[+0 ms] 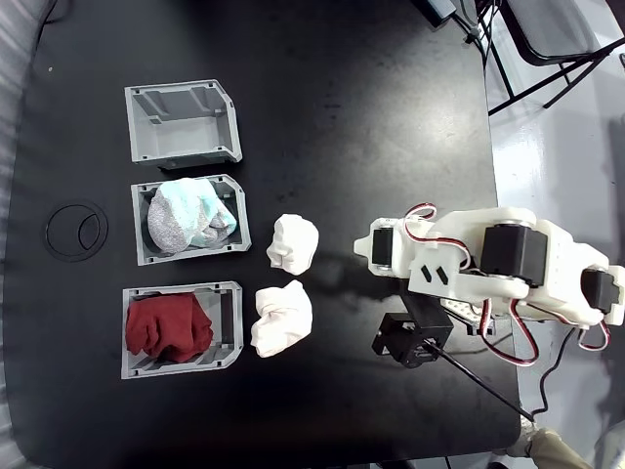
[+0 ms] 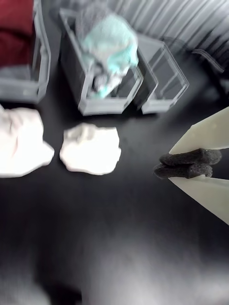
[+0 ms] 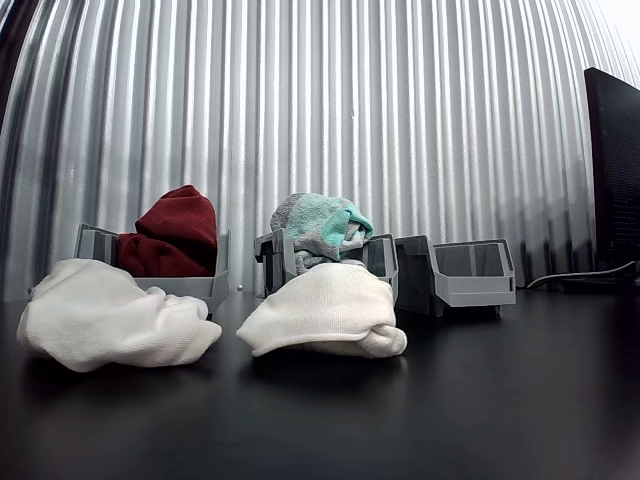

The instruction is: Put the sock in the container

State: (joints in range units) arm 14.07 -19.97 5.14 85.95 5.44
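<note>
The mint-teal and white sock with its speckled grey patch lies balled inside the middle grey container of a row of three. The wrist view shows the sock bulging above that container, and in the other view the sock pokes out over the container's rim. My gripper enters the wrist view from the right, shut with its dark pads pressed together and nothing between them. It hangs over bare black table, well short of the containers. The white arm sits folded at the table's right side.
Two plain white balled socks lie on the table between the arm and the containers. A dark red cloth fills the lower container. The upper container is empty. The table edge runs past the arm.
</note>
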